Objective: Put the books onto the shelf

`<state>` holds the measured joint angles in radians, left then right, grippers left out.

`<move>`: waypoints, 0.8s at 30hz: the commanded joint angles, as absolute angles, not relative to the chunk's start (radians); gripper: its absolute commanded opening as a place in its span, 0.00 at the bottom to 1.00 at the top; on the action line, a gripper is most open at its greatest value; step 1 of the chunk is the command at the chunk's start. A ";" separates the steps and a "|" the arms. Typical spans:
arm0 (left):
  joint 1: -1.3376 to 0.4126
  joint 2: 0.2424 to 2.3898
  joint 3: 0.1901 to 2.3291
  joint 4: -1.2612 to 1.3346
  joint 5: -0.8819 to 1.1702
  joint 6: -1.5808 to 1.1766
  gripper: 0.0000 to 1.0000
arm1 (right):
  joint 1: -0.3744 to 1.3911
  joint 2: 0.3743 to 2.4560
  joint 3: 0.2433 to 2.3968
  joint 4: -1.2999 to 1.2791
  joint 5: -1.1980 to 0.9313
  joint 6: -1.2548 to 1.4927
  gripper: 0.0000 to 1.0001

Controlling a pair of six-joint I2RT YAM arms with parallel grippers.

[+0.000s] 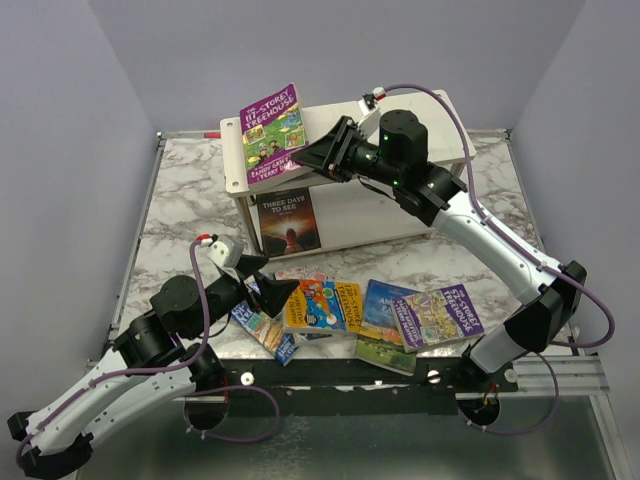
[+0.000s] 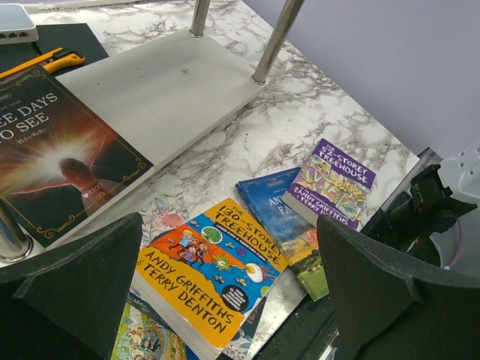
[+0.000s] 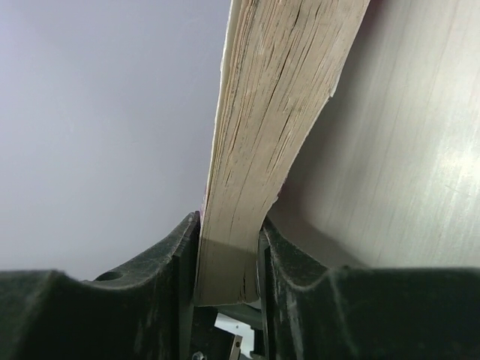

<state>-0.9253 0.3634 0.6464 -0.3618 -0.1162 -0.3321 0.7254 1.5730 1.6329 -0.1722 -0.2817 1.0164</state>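
My right gripper [image 1: 320, 155] is shut on the lower edge of a purple "Treehouse" book [image 1: 272, 135], holding it tilted over the left end of the shelf's [image 1: 445, 115] top board. In the right wrist view the page block [image 3: 262, 150] sits between both fingers [image 3: 157, 277], with the pale board [image 3: 405, 135] just beside it. A dark book [image 1: 290, 220] lies on the lower tier. My left gripper [image 1: 265, 282] hangs open above the books on the table: an orange one [image 2: 210, 270], a blue one [image 2: 274, 199] and a purple one [image 2: 334, 184].
Silver shelf legs [image 2: 277, 37] stand on the lower board [image 2: 165, 90]. A yellow utility knife [image 2: 45, 60] and a white box [image 2: 15, 22] lie behind the shelf. The loose books [image 1: 385, 315] lie near the table's front edge, one [image 1: 265, 330] overhanging it.
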 commanded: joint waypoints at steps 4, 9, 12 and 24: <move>-0.928 0.360 0.636 -0.373 -0.100 -0.323 0.99 | 0.730 1.577 1.628 -0.142 -0.238 0.964 0.40; -0.928 0.359 0.636 -0.374 -0.101 -0.322 0.99 | 0.730 1.571 1.634 -0.174 -0.220 0.943 0.46; -0.928 0.360 0.637 -0.373 -0.101 -0.321 0.99 | 0.730 1.561 1.630 -0.190 -0.207 0.928 0.49; -0.928 0.365 0.638 -0.374 -0.101 -0.318 0.99 | 0.732 1.518 1.620 -0.272 -0.202 0.854 0.59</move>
<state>-0.9253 0.3637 0.6464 -0.3618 -0.1162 -0.3317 0.7258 1.5604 1.6329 -0.2226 -0.2237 0.9054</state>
